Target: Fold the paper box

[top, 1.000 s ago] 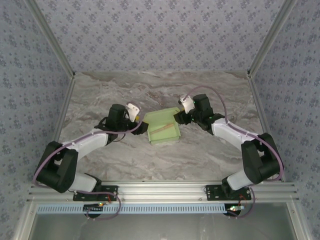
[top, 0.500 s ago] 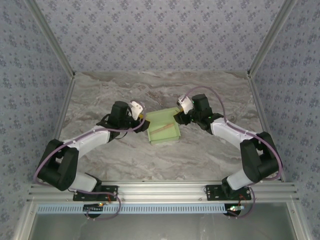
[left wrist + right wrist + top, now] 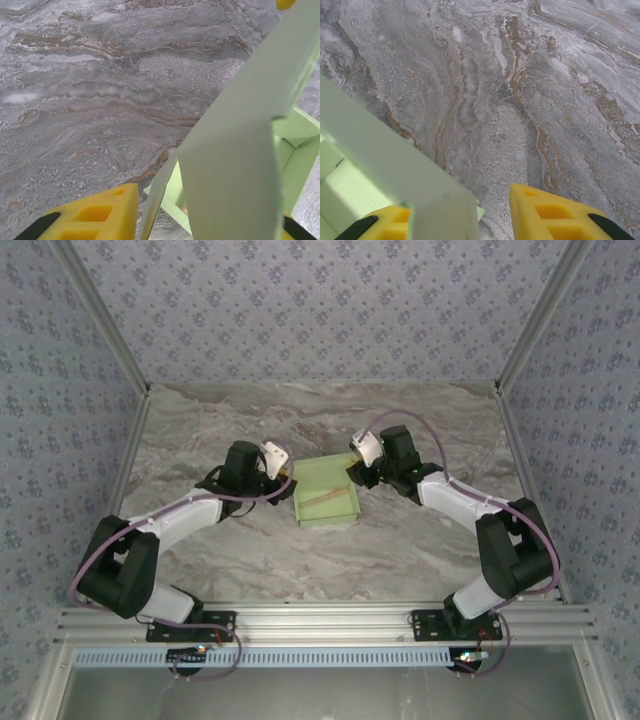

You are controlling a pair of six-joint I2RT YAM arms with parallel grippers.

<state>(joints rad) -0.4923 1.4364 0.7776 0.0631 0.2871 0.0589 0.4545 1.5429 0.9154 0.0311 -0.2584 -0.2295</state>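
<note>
Pale green paper box (image 3: 322, 478) half folded in the middle of the grey marble table (image 3: 250, 560), left gripper (image 3: 287, 473) at its left wall, yellow fingers (image 3: 97, 220) on both sides of a raised flap, hard to tell if pinching, right gripper (image 3: 349, 476) at its right wall, narrow but not closed, a gap beside one finger (image 3: 555, 212)

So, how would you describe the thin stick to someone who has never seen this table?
Look at the grey marble table; near its middle sits a pale green paper box. The thin stick lies slanted across the box's inside. It is tan and narrow, while the card around it is green.
</note>
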